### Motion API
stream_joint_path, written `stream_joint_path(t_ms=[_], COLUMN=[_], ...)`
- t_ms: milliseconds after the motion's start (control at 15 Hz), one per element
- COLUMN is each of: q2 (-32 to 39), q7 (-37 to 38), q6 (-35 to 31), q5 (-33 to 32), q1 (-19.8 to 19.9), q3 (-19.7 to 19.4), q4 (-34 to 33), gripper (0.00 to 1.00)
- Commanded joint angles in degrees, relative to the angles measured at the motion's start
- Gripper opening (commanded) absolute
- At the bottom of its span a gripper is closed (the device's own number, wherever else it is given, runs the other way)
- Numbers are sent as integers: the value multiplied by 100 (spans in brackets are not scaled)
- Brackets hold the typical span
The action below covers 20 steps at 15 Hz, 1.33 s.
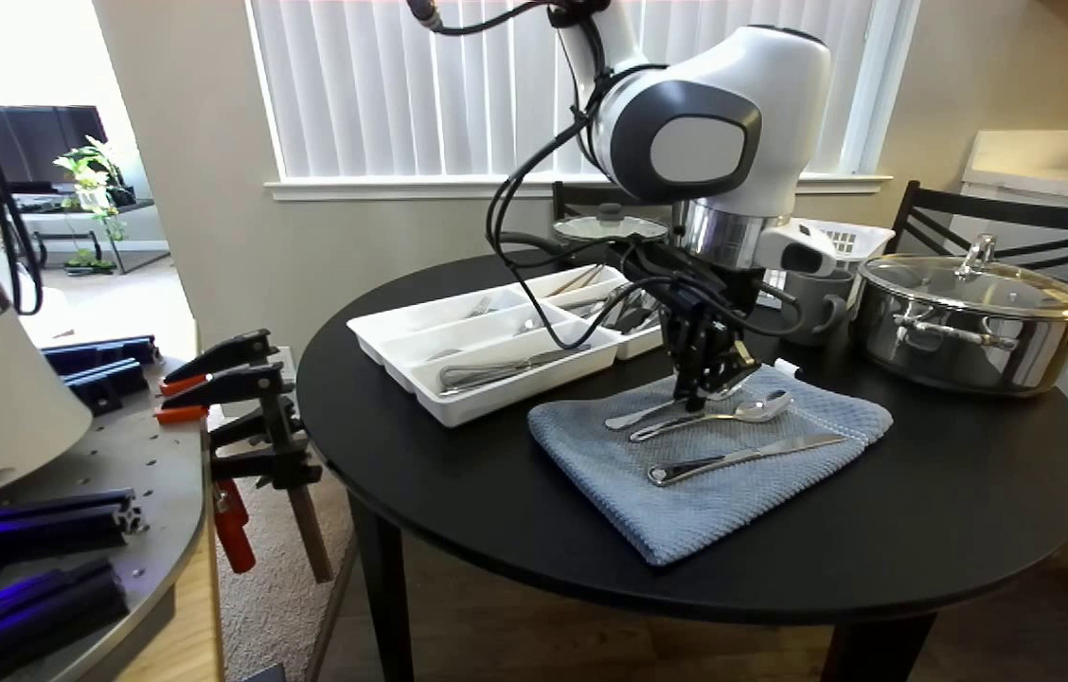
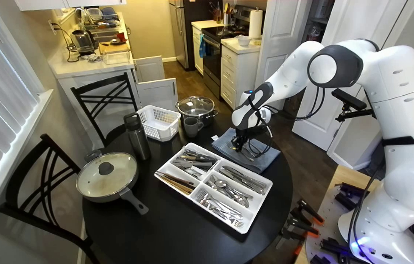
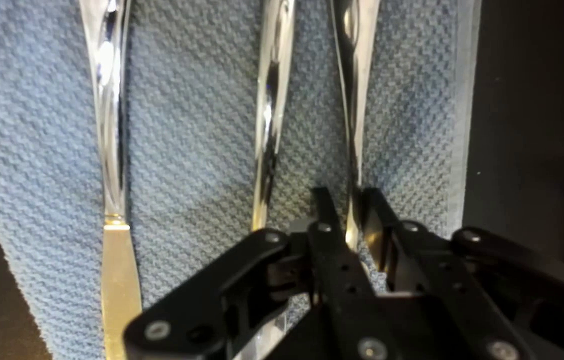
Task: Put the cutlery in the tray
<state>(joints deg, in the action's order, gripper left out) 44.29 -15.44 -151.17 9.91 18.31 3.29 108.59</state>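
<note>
A knife (image 1: 747, 458), a spoon (image 1: 761, 409) and a third silver utensil (image 1: 633, 419) lie side by side on a folded blue towel (image 1: 610, 483). The third one's head is mostly hidden by my gripper. The white tray (image 1: 534, 386) stands beside the towel and holds sorted cutlery; it also shows in an exterior view (image 2: 256, 205). My gripper (image 3: 346, 192) points down at the towel, narrowly open. Its fingers straddle the third utensil's handle (image 3: 357, 75), with a gap on the right and the left finger very close. The spoon (image 3: 269, 110) and knife (image 3: 112, 125) lie right of it.
On the round black table (image 1: 922, 511) stand a lidded steel pot (image 1: 960, 341), a grey mug (image 2: 192, 127), a white slotted basket (image 2: 161, 126), a dark bottle (image 2: 139, 141) and a lidded pan (image 2: 108, 179). Black chairs (image 2: 45, 183) stand around it.
</note>
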Motion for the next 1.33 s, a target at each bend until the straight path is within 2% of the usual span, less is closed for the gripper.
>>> stream_joint_path(t_ms=[0, 400, 667, 800, 933, 1133, 1267], q2=[28, -132, -807, -1193, -1594, -2070, -2263], q7=[68, -4, -72, -109, -381, -949, -1239], q6=[167, 164, 309, 697, 1209, 1954, 2348], q5=[-58, -4, -71, -163, -8, 505, 829], q1=[-50, 25, -15, -90, -45, -81, -247], q3=[-58, 5, 30, 3, 189, 578, 759], q4=[-96, 32, 395, 498, 604, 738, 816], gripper=[0, 2, 2, 2, 2, 2, 2])
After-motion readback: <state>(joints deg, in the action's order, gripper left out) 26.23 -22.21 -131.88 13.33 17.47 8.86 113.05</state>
